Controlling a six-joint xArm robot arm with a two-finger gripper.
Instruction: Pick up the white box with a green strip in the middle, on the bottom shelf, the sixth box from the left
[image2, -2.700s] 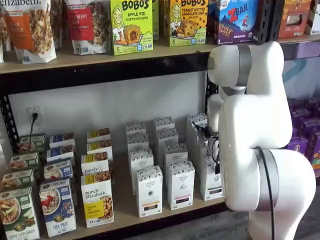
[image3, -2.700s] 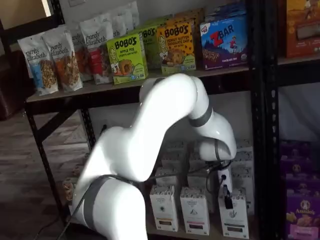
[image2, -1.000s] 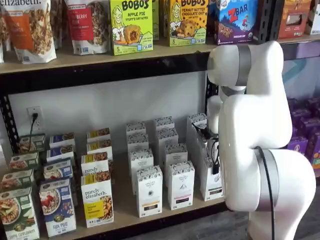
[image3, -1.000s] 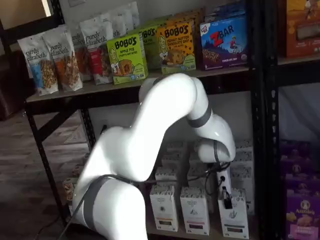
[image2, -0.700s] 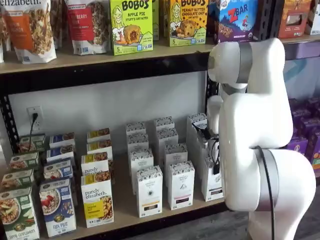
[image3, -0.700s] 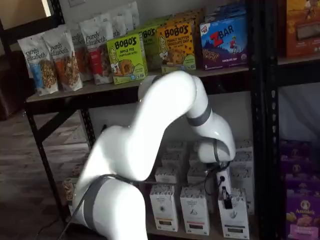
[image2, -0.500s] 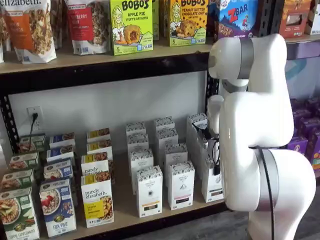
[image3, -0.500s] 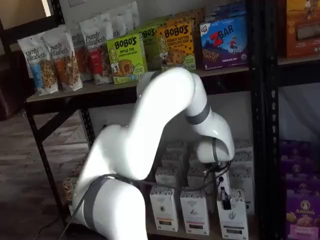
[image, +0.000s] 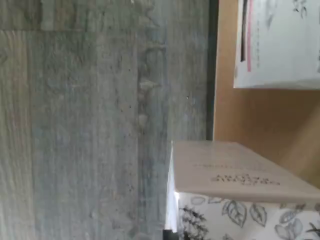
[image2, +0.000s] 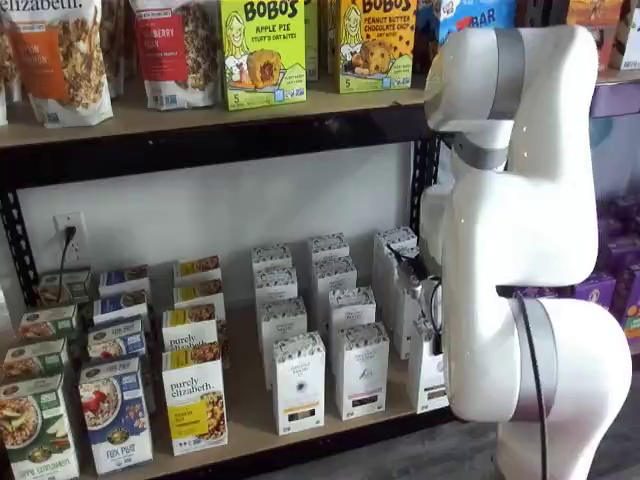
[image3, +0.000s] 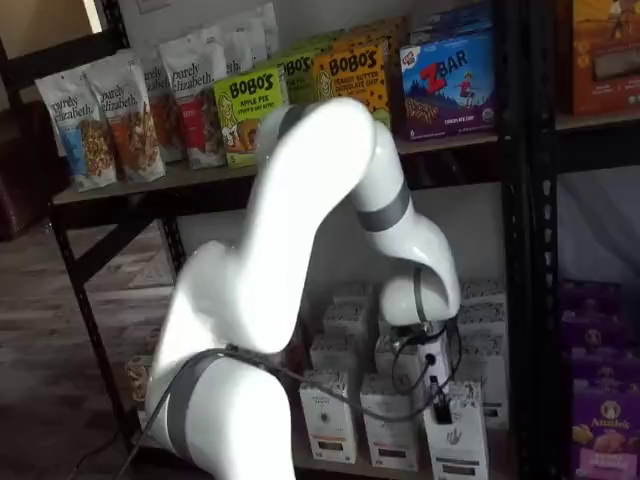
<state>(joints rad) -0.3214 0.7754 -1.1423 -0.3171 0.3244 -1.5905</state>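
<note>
gripper (image3: 437, 398) (clamped) on white box (image3: 456, 437)

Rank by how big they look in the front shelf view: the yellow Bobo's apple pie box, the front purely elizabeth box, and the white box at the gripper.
1. Bobo's apple pie box, cropped by the frame.
2. Purely elizabeth box; nearness may flatter it.
3. White box, half hidden by the arm, so unsure.
</note>
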